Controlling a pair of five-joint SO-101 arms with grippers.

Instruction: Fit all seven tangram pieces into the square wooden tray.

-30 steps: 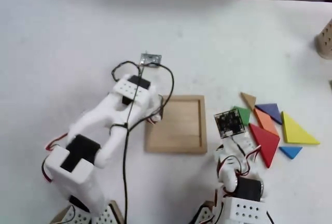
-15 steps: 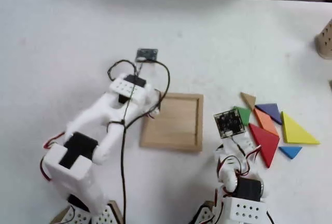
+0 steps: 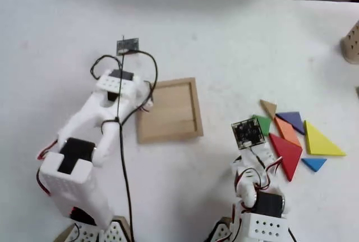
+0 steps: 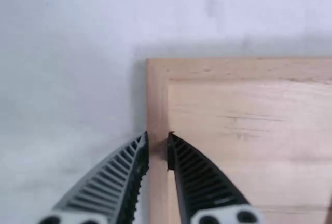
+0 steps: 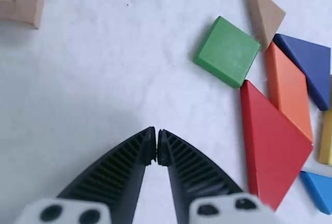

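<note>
The wooden tray [image 4: 249, 130] is gripped by the left gripper [image 4: 157, 140] at one side rim. One finger is set outside the rim on the table [image 3: 235, 40] and the other inside the recess. The jaws are drawn narrow, with only the rim's thickness between them. The grip is placed part-way along that rim, and the nearest corner is seen just beyond the fingertips.

In the high view the tray is found left of the table's middle, just beside the left arm's wrist. It is well apart from the right gripper [image 5: 156, 143], whose fingers are pressed together over bare table with nothing between them. In the right wrist view only one corner of the tray is caught.

The tray is made of pale wood with a fine grain. It has a flat sunken floor and a low raised border, and nothing is held in it. Being square, it has no long axis. It lies flat, and its sides are turned slightly out of line with the table's far edge.

The seven pieces are gathered on the table beside the right arm, away from the tray. A green square [image 5: 227, 51] is placed nearest the right gripper, with a tan triangle [image 5: 263, 12] beyond it. An orange parallelogram [image 5: 288, 92] is laid between a dark blue triangle [image 5: 307, 60] and a large red triangle [image 5: 272, 141], touching both. The red triangle's long edge is turned toward the arm. A yellow triangle [image 3: 320, 140] and a small light blue triangle [image 3: 314, 164] are set on the outer side.
</note>
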